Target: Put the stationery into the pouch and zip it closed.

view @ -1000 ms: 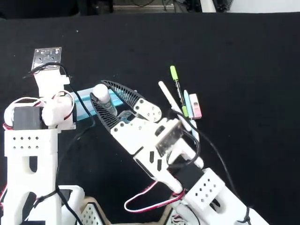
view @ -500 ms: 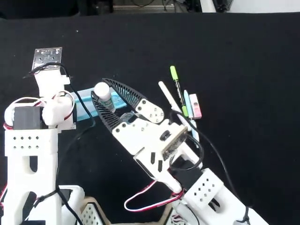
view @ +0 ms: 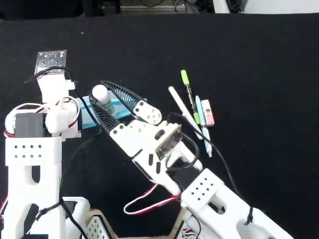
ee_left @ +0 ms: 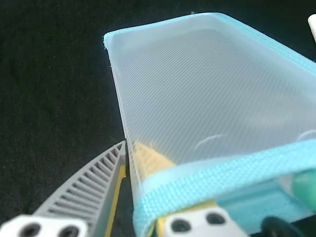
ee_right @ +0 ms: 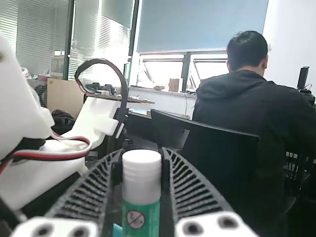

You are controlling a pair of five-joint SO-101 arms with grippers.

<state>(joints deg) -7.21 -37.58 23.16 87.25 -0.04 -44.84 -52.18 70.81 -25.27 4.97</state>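
Pale blue, see-through mesh pouch with a turquoise fabric zip band (view: 88,117) (ee_left: 197,94), held up off the black table cloth (view: 239,55), close in front of the left arm. Pinched at one edge by the left gripper (ee_left: 129,146): grey ribbed finger on the near side of the wall, yellow-lined finger seen through the mesh, the two pressed together on the fabric with the zip band draped across them.

Over the pouch in the high view, a glue stick with a white ribbed cap and a green label (view: 100,93) (ee_right: 141,170), upright, cap uppermost. Clamped in the right gripper (view: 98,97) (ee_right: 141,154), black ribbed fingers (ee_right: 187,190) snug against both sides of the stick. Lower end hidden by those fingers from above, so impossible to tell whether inside the pouch or just above it. At the zip end in the left wrist view, a green rounded shape (ee_left: 303,181), too cropped to name.

Further out, well apart from the pouch, a loose cluster on the cloth: slim white pen (view: 178,103), dark pen with a lime-green cap (view: 185,79), pale blue pen (view: 200,109) and pink-and-white block eraser (view: 208,113) — pens side by side and roughly parallel, eraser just beside the blue one on the side away from the pouch. Between pouch and cluster, the right arm's white body (view: 149,144), set diagonally, black cable looping over the pens' near ends.
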